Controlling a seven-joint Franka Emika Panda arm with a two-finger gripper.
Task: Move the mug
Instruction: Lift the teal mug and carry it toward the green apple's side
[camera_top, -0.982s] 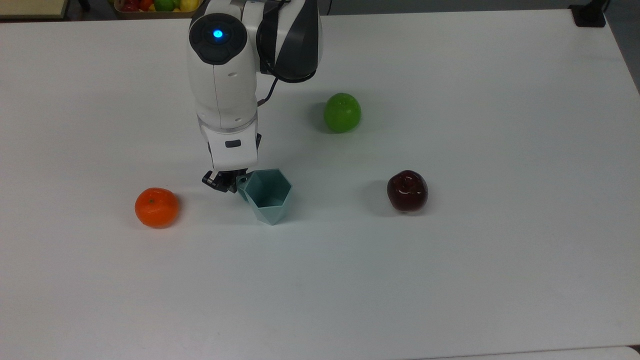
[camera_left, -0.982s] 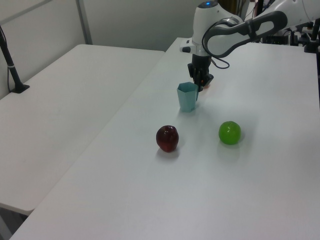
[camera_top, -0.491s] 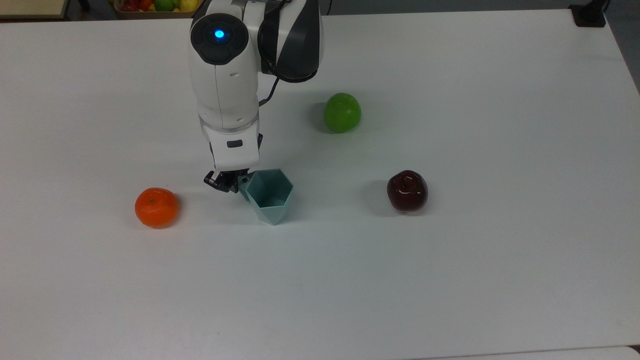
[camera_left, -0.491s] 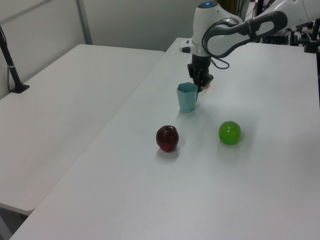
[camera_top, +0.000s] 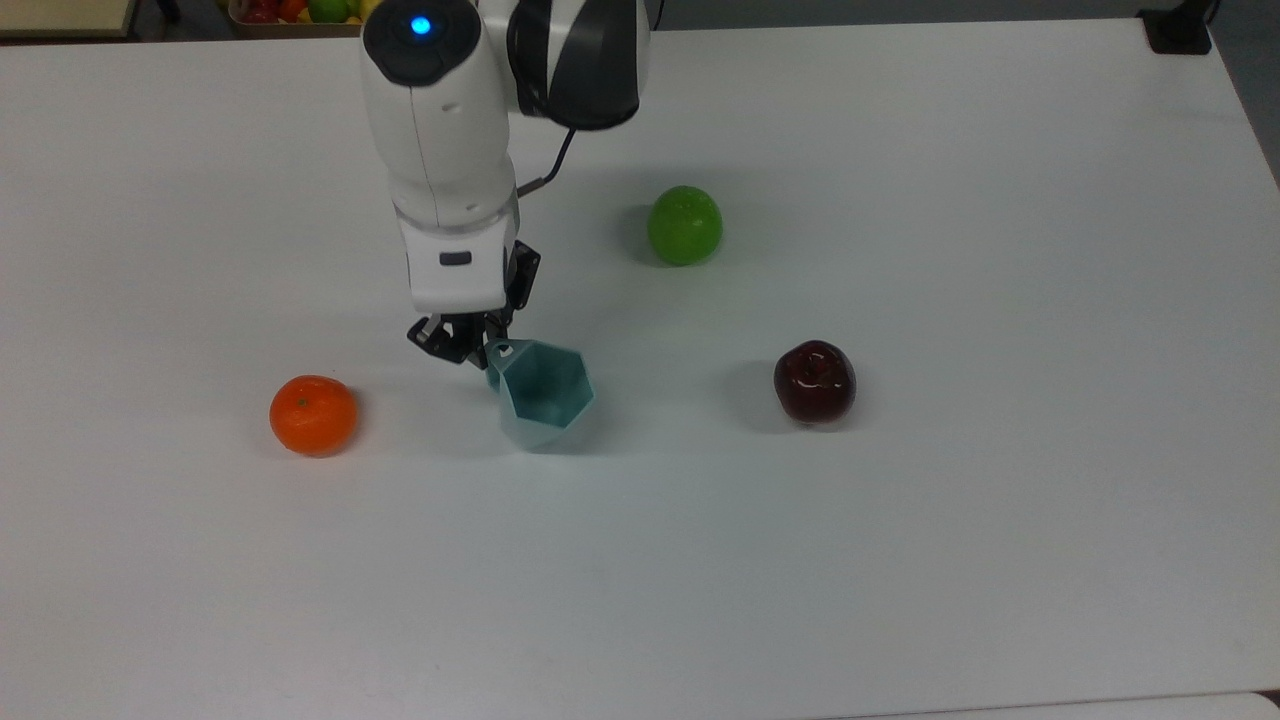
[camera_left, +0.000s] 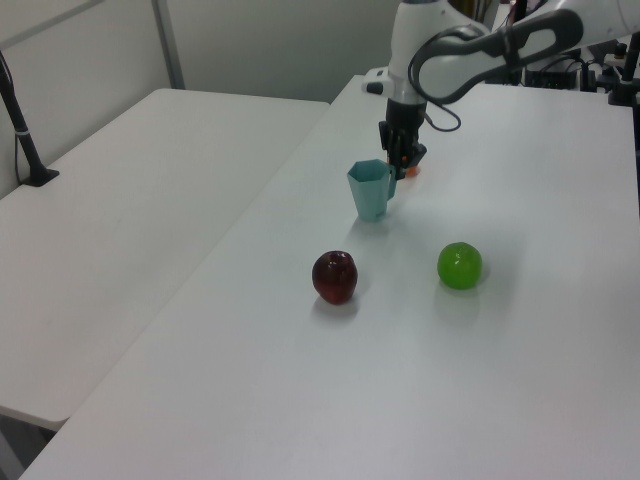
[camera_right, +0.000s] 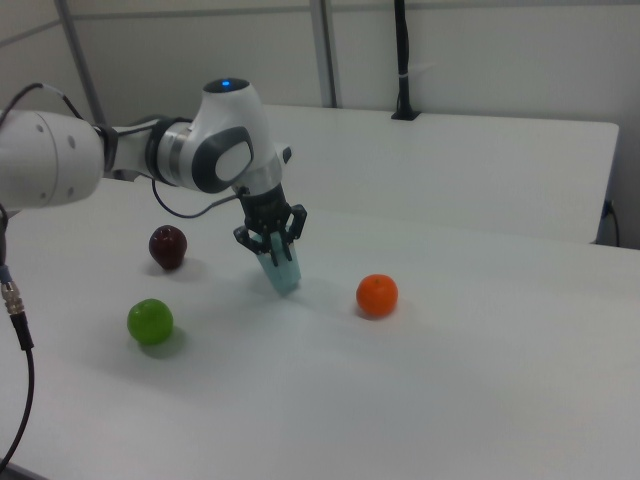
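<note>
Mugs: one mug (camera_top: 545, 396), tilted, handle pinched by gripper (camera_top: 470, 345)
Apples: two, green (camera_top: 684, 225), red (camera_top: 814, 381)
Oranges: one (camera_top: 313, 414)

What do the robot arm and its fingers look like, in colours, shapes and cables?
The arm has rounded glossy white shells with dark grey and black joint sections. A round black cap on top carries a glowing blue light. A thin black cable loops beside the wrist. The gripper has small black fingers under a white block.

Top view steeply overhead, left and right views oblique, opposite sides, table (camera_top: 900, 560) shared
</note>
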